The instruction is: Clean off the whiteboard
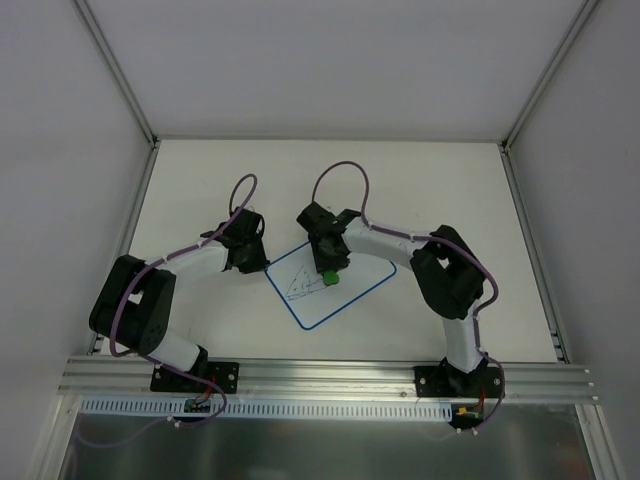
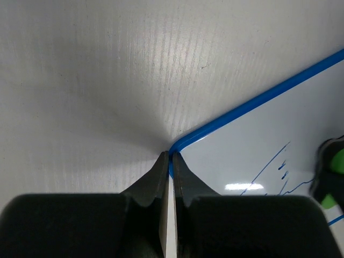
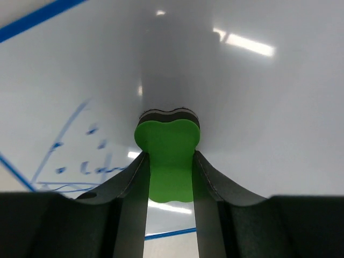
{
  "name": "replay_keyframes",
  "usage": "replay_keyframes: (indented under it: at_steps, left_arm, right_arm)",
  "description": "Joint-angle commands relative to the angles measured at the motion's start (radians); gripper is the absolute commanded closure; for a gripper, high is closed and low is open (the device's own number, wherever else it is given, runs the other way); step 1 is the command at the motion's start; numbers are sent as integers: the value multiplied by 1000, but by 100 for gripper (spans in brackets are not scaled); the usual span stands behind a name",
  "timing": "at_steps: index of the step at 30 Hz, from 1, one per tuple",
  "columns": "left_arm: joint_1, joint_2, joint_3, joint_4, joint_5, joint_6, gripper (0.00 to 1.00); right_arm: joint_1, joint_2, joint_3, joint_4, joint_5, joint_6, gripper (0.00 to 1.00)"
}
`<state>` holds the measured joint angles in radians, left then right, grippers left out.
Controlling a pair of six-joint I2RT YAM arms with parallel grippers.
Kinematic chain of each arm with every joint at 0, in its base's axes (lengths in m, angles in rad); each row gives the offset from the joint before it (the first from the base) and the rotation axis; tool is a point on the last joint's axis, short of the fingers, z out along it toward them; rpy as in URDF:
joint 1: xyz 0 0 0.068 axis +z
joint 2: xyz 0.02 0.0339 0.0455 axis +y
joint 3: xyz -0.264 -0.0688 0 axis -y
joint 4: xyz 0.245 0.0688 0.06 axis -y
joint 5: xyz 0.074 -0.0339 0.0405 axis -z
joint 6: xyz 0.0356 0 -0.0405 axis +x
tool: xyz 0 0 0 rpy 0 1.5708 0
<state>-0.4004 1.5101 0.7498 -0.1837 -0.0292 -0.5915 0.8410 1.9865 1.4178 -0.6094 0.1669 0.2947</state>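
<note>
White, blue-rimmed rectangular whiteboard lies flat and skewed on your white surface, between the two arms, with line scribbles on its left part. Your right gripper is clenched on a small green eraser block, set against the board beside the scribbles. Your left gripper is closed, jaws nearly touching, tips at the board's rounded left corner.

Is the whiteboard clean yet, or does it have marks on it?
Marked: blue line scribbles show on the whiteboard beside the green eraser that the right gripper holds.
</note>
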Motion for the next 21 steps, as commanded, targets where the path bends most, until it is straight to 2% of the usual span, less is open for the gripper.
replay_keyframes:
  at_steps: [1,3,6,10,13,17,21]
  left_arm:
    - [-11,29,-4,-92,-9,-25,100]
    - [-11,27,-3,-91,-12,-31,100]
    - [-9,25,0,-91,-21,-39,100]
    - [-9,27,13,-91,-24,-44,100]
    - [-9,30,17,-91,-20,-42,100]
    - [-9,33,16,-88,-11,-42,100]
    - [-9,38,17,-89,-9,-45,100]
  right_arm:
    - [101,103,43,-33,-127,58,100]
    - [101,97,33,-35,-104,60,100]
    - [31,30,-49,-33,-58,61,100]
    - [-149,-69,-149,-35,14,32,100]
    - [-239,-98,-180,-36,52,-3,100]
    - [-235,-54,-123,-49,39,-23,100]
    - [-146,38,-8,-76,-3,-3,100]
